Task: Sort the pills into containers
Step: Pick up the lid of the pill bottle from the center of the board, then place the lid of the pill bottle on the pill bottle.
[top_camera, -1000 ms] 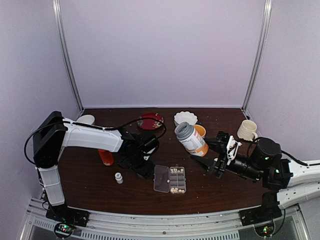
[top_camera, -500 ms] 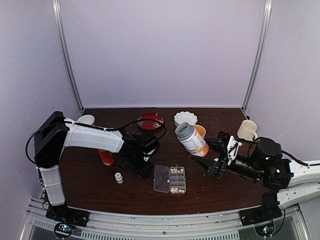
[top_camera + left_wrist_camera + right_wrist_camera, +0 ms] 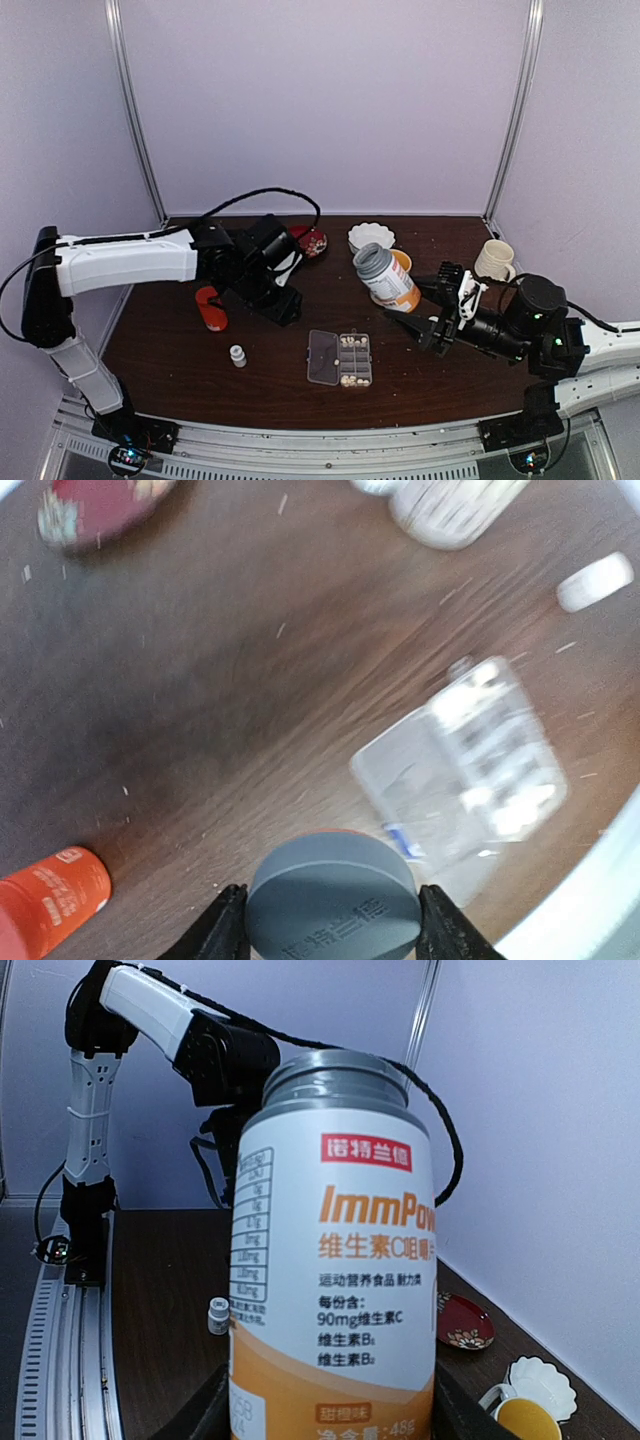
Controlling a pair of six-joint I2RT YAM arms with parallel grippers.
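Note:
The clear pill box (image 3: 340, 358) lies open near the front middle, with pale pills (image 3: 352, 343) in some of its cells. It shows blurred in the left wrist view (image 3: 470, 770). My left gripper (image 3: 279, 303) hangs behind and left of the box. In its wrist view the left gripper (image 3: 333, 920) is shut on a round grey cap (image 3: 333, 895) with an orange edge behind it. My right gripper (image 3: 418, 325) is shut on the base of a white and orange bottle (image 3: 386, 278) with a grey top, held tilted right of the box. The bottle fills the right wrist view (image 3: 335, 1260).
An orange bottle (image 3: 210, 308) lies at the left and a tiny white vial (image 3: 237, 355) stands left of the box. At the back are a red plate (image 3: 308, 240), a white bowl (image 3: 371, 236), an orange cup (image 3: 402, 260) and a mug (image 3: 494, 260).
My left arm has lifted almost straight up, taking its gripper away from the box's left side. The right gripper and its bottle have barely shifted.

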